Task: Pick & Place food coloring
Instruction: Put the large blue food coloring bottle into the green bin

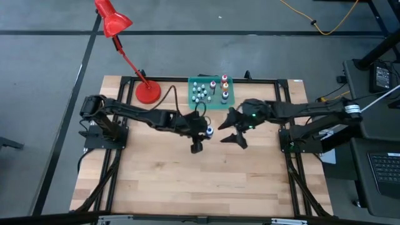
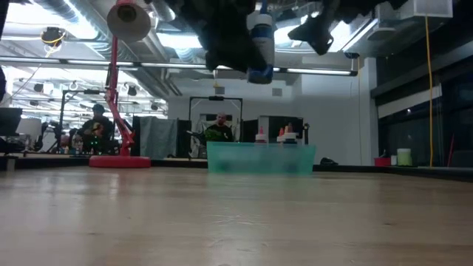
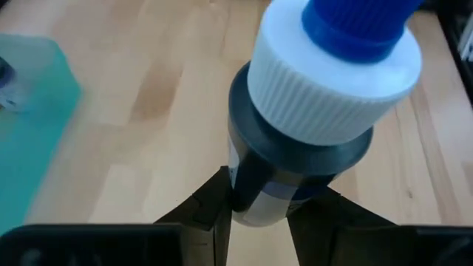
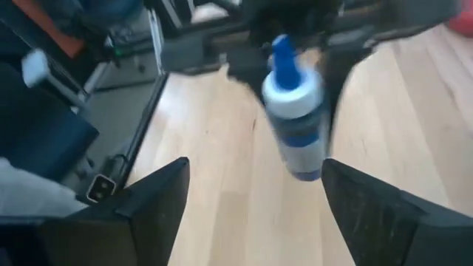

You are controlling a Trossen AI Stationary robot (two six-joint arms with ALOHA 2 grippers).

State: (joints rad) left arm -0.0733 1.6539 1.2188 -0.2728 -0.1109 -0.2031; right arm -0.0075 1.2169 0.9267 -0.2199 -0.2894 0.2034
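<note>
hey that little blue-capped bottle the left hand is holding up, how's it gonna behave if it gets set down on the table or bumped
The bottle looks like smooth rigid plastic, so it probably won't flex but may slip in the left hand, which pinches only its lower body. It is round, so on its side it would likely roll. Being small, it is probably light and easily knocked over.

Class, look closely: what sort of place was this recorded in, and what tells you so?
Probably a robotics lab or workshop: exposed ceiling ducts, people at workstations behind the wooden table, and a laptop beside the rig.

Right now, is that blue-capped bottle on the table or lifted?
Lifted: the bottle hangs above the table, clamped in the left gripper.
</note>
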